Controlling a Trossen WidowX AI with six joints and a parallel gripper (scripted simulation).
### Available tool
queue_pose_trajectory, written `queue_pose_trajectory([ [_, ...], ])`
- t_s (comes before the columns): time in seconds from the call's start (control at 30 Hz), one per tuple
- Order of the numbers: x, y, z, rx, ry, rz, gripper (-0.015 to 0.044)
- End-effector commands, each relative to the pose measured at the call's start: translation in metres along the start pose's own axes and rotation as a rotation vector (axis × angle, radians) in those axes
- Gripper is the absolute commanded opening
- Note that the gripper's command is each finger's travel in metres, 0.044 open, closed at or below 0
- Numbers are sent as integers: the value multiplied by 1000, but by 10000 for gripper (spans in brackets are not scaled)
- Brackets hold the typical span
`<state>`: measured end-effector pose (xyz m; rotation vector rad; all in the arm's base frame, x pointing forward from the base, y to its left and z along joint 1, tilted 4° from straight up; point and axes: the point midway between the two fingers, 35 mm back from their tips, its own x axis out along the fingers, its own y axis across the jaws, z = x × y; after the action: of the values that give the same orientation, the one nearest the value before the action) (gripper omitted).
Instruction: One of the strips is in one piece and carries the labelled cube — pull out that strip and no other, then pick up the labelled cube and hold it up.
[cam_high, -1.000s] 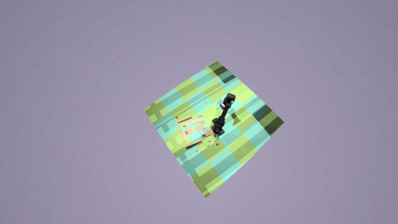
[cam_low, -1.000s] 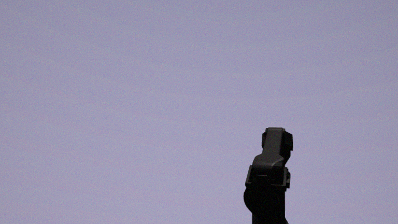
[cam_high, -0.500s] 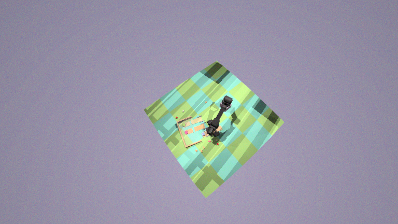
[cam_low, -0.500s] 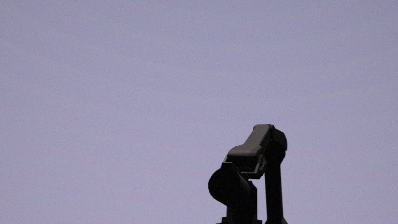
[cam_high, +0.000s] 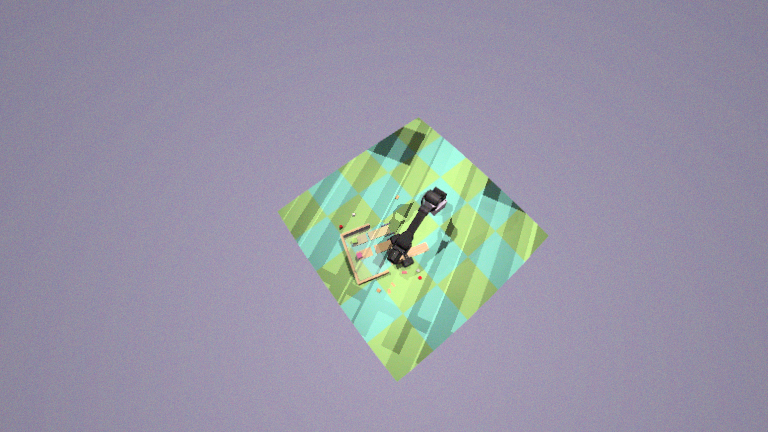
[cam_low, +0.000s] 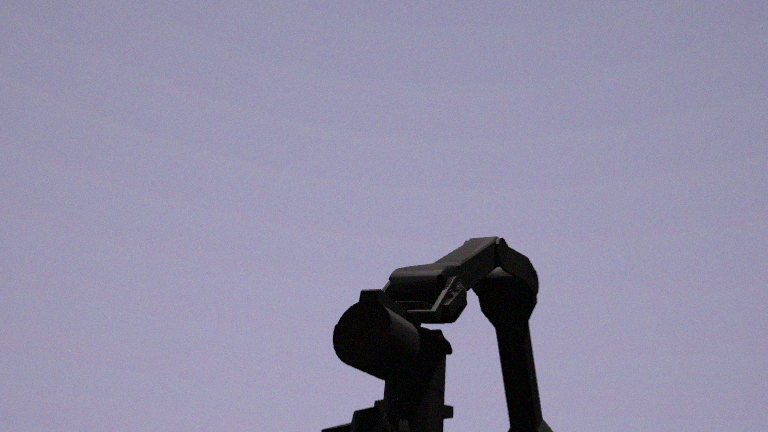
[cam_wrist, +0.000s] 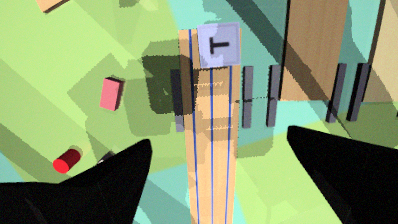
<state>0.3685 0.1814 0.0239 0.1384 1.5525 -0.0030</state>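
A pale wood strip with blue lines (cam_wrist: 203, 175) (cam_high: 418, 249) lies pulled out from between dark guide rails and runs toward the gripper in the wrist view. A pale cube marked T (cam_wrist: 231, 52) sits on its far end; the arm hides it in the top view. My gripper (cam_wrist: 219, 139) is wide open and empty above the strip, its fingertips on either side and nearer the camera than the cube. A plain wood strip (cam_wrist: 316, 50) (cam_high: 382, 246) and another strip (cam_wrist: 385, 75) (cam_high: 379, 231) lie to the right in the wrist view. The exterior view shows only the arm against the backdrop.
A wooden three-sided frame (cam_high: 350, 260) surrounds the strips' far ends, with a green cube (cam_high: 354, 241) and a magenta cube (cam_high: 359, 255) inside. Dark rails (cam_wrist: 247, 95) stand beside the strips. A pink block (cam_wrist: 110, 94) (cam_high: 404, 272) and red cylinder (cam_wrist: 66, 161) (cam_high: 419, 277) lie left in the wrist view.
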Motion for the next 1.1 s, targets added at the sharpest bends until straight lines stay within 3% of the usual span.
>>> queue_pose_trajectory([
  [0.0,1,-2,15,0,7,0,440],
  [0.4,2,-8,57,-1,3,-1,440],
  [0.63,11,-8,58,-1,3,-1,256],
  [1.07,32,-8,58,-1,3,-1,250],
])
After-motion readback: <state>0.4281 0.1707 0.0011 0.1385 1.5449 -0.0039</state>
